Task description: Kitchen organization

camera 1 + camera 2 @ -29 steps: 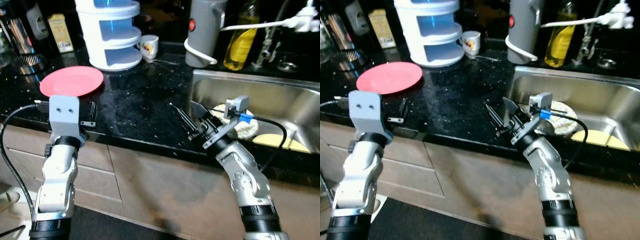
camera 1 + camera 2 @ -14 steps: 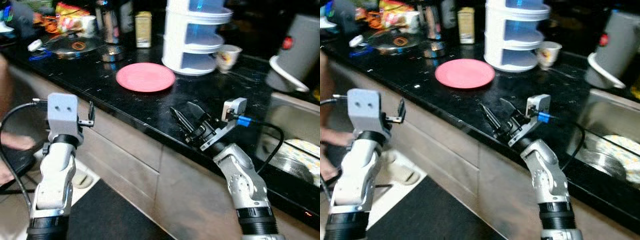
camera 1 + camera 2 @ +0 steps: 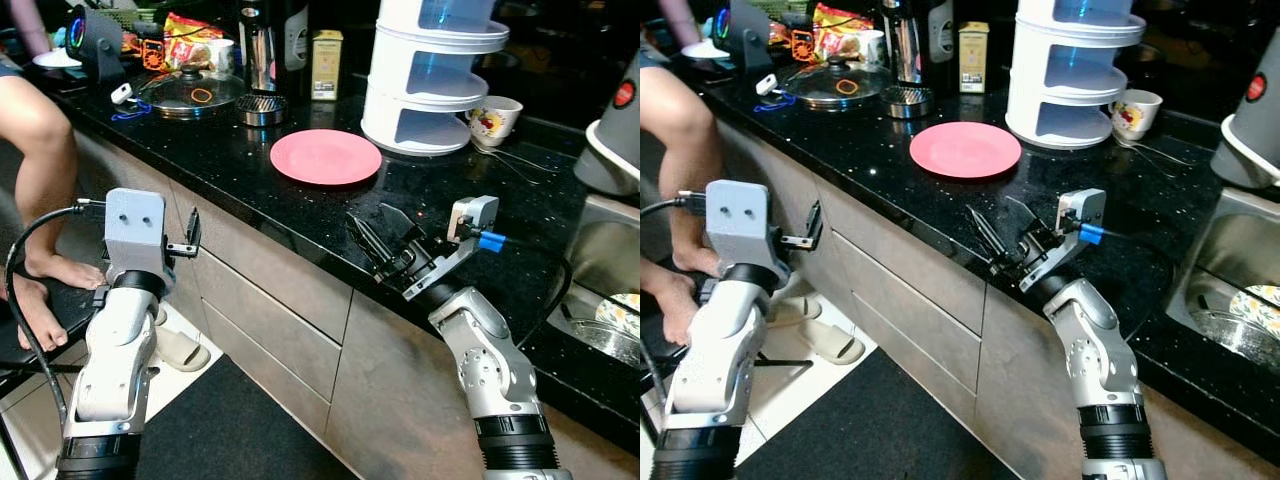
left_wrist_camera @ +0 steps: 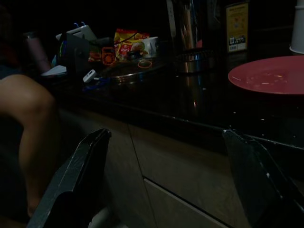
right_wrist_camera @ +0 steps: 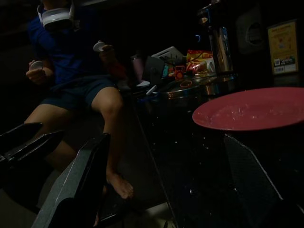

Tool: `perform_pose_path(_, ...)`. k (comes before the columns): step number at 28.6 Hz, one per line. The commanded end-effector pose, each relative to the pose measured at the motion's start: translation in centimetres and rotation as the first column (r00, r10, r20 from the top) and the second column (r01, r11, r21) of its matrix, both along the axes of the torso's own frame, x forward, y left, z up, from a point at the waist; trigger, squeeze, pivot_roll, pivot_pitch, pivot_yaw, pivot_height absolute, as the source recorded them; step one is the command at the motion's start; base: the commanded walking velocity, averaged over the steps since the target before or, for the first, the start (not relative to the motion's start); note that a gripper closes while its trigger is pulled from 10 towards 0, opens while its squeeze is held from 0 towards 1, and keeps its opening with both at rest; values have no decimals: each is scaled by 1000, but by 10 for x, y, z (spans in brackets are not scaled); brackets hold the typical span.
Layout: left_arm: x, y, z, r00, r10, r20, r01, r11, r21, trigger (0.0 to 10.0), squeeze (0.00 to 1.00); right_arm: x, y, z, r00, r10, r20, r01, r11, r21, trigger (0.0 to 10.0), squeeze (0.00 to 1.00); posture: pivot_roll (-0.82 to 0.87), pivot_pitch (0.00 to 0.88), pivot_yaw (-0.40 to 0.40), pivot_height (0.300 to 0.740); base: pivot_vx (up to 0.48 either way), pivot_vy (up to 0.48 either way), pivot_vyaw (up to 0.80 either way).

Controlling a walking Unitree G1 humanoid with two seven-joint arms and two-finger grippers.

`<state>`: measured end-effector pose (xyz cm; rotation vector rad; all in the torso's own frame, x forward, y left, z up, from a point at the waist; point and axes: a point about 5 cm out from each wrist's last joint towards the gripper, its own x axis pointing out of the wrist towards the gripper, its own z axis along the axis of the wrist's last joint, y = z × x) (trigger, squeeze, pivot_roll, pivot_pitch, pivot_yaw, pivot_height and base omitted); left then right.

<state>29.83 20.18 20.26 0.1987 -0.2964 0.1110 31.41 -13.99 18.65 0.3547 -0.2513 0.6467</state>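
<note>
A pink plate (image 3: 325, 157) lies flat on the black counter (image 3: 440, 200), and it also appears as the plate (image 5: 251, 108) in the right wrist view. Behind it stand a white tiered container (image 3: 435, 70) and a patterned cup (image 3: 495, 118). My right gripper (image 3: 370, 218) hovers open over the counter's front edge, just right of and nearer than the plate, holding nothing. My left gripper (image 3: 190, 238) is open in front of the cabinet drawers, left of the counter edge and above its top, with nothing between its fingers (image 4: 76, 185).
A person sits at the left, bare leg (image 3: 40, 130) close to my left arm and controllers in hand (image 5: 99, 46). Slippers (image 3: 180, 350) lie on the floor. A glass lid (image 3: 190, 92), yellow box (image 3: 327, 65) and snacks sit at the back. Kettle (image 3: 615, 140) and sink (image 3: 600, 320) are right.
The camera has swung left: the sink slid to the right edge and the person, lid and floor came into view. Both arms hold the same open pose.
</note>
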Motion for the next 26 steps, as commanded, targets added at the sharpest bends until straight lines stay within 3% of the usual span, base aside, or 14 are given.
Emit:
perform_pose_path(1,-1,0,7,1000,-10,27,10,1000,11,10000,0,1,1,10,999,1,33,-1,1000,7,10000,0,81,0,-43,740,285,0,0)
perform_pose_path(12,-1,-2,8,999,-29,31,28,999,17,10000,0,-3,7,19,997,46,63,-48,999,25,10000,0,80,0,-46,740,349,0,0)
perform_pose_path(23,-2,-8,7,998,-49,28,48,999,18,10000,0,-10,9,26,990,95,106,-101,993,55,10000,0,78,0,-43,740,360,0,798)
perform_pose_path(26,-2,-10,7,998,-58,25,58,998,7,10000,0,-10,8,26,991,93,97,-100,993,70,10000,0,77,0,-42,740,385,0,0)
